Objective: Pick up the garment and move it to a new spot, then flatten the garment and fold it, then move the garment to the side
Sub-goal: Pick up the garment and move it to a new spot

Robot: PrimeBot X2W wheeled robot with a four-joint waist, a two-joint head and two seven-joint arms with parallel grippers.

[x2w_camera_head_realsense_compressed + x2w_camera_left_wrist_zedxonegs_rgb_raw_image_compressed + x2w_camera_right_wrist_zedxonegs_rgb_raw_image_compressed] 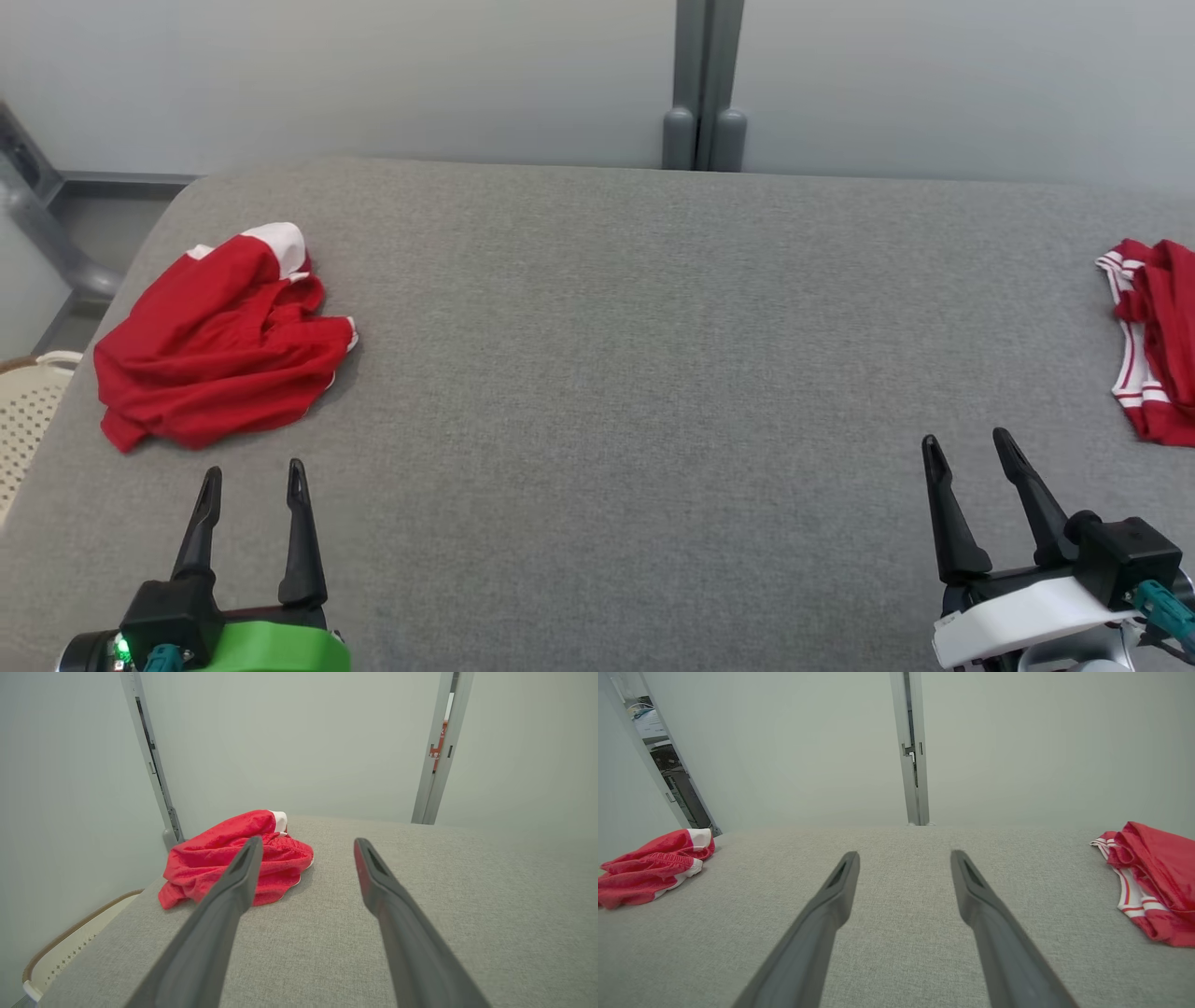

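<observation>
Lying crumpled at the left edge of the bench [635, 373], the red garment [219, 341] sits just beyond the left fingers [301, 523], untouched. Left fingers and right fingers [948, 513] stand spread wide, gripping nothing.

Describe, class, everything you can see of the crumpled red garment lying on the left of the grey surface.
The red garment looks like soft, thin fabric, with a white band at one end and white trim along an edge. It lies in a loose, wrinkled heap, neither flattened nor folded, near the left edge of the grey padded surface, which is the only thing touching it. The open left gripper points toward it from just short of its near edge, clear of the cloth.
</observation>
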